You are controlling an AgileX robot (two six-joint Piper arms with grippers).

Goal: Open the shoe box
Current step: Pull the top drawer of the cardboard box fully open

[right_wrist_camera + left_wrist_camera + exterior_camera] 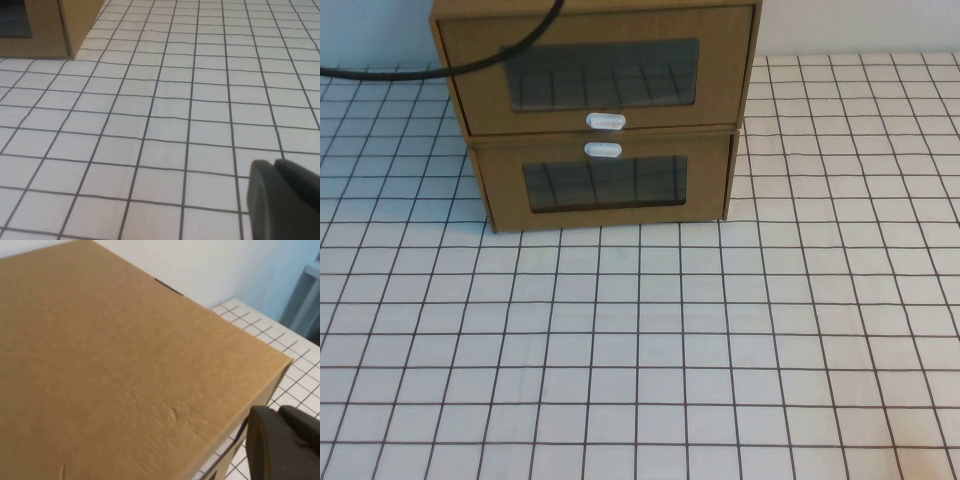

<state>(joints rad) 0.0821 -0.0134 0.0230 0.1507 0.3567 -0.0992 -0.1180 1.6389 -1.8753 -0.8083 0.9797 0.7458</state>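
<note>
A white table (640,380) ruled with a dark grid fills the near half of the high view. Neither arm shows there.

Farther back, left of centre, the brown cardboard shoe box (480,110) stands on the table against the pale wall (860,25). It is a two-drawer unit, and its top is cut off by the picture's upper edge. The lower drawer (705,180) has a dark window and a small white lower handle (603,150) above it. The upper drawer (720,90) has its own dark window, with the upper handle (605,121) just below. Both fronts look pushed in, though it is hard to tell whether the upper one sits slightly forward. What the drawers hold cannot be seen. A black cable (380,72) crosses the upper front from the left and runs out of the top edge.

The left gripper (285,445) hangs above the box's flat lid, near one corner. Only a dark sliver shows, so I cannot tell if it is released or clenched. The right gripper (282,197) hangs low over bare table, well apart from the box, jaws clenched on nothing.
</note>
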